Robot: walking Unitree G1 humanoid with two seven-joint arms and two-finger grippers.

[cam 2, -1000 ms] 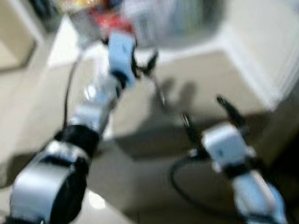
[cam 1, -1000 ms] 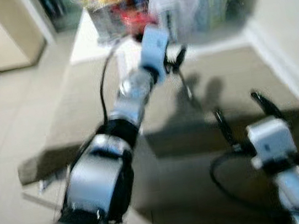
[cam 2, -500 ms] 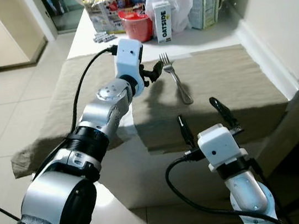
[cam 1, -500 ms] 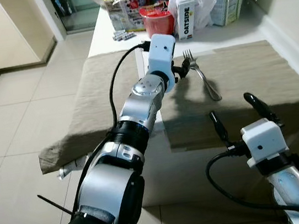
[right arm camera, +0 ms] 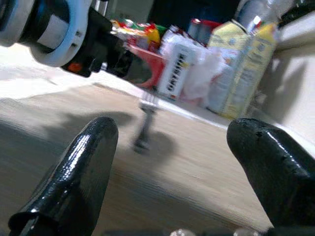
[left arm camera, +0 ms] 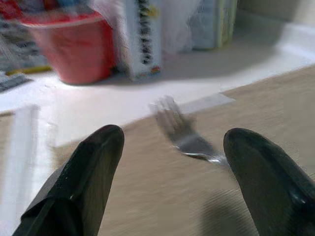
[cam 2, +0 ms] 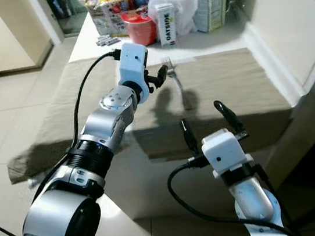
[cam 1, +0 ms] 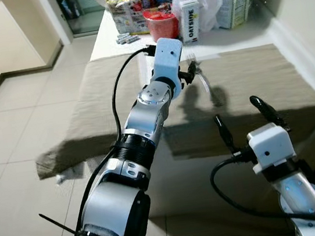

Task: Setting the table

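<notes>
My left gripper [left arm camera: 170, 147] hangs spread wide, empty, just over the silver metal fork [left arm camera: 184, 132] on the beige cloth placemat [cam 1: 246, 82]. My right gripper [cam 1: 245, 122] — fingers also parted, holding nothing — sits nearer me than that fork.

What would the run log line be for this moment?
left end effector: open, over fork | fork: on tablecloth, ungrasped | right end effector: open, empty

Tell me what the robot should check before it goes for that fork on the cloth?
1. Fork lies free on the brown cloth: ok.
2. Left tool open, fork between its fingers' line of sight: ok.
3. Left tool touching the fork: not yet.
4. Right tool open and low over the cloth's near edge, apart from the fork: ok.
5. Red cup and carton stand behind the fork, off the cloth: ok.
</notes>
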